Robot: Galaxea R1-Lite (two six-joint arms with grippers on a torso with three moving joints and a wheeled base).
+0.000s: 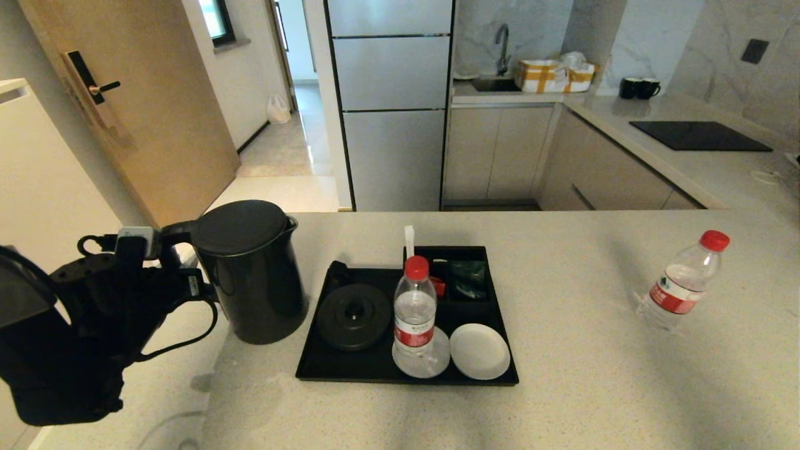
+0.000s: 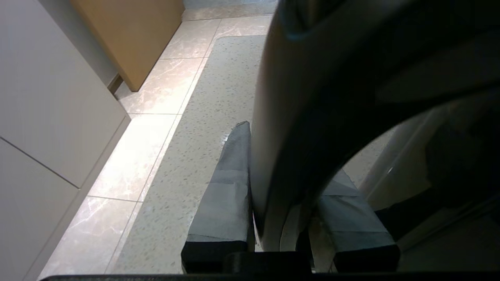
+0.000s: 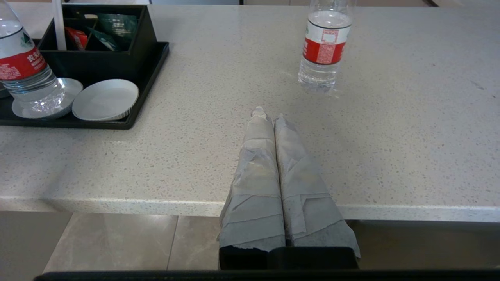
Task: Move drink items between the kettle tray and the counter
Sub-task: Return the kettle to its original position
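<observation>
At the far left of the head view, the left gripper (image 1: pixel 178 250) reaches in from the counter's end to the back of the black electric kettle (image 1: pixel 250 275). In the left wrist view its tape-wrapped fingers (image 2: pixel 228 187) sit one on each side of the kettle's loop handle (image 2: pixel 297 156), narrowed onto it and gripping it. The kettle stands upright on the counter (image 1: pixel 562 400), just beside the left edge of the kettle tray (image 1: pixel 312 369) and not on it.

On the tray, the round kettle base (image 1: pixel 354 316) is bare. To its right a water bottle with a red cap (image 1: pixel 414 312) stands upright on a white saucer (image 1: pixel 437 362), with a second white saucer (image 1: pixel 479 351) touching or nearly touching the first (the gap is hard to judge). Behind them, the sachet compartments (image 1: pixel 465 278) hold red and green packets, and a white strip stands up at their left corner.

Well apart to the right, a second water bottle (image 1: pixel 681 287) stands alone on the counter.

The right gripper (image 3: pixel 267 117) hangs at the counter's near edge, its wrapped fingers pressed together with nothing between them.
</observation>
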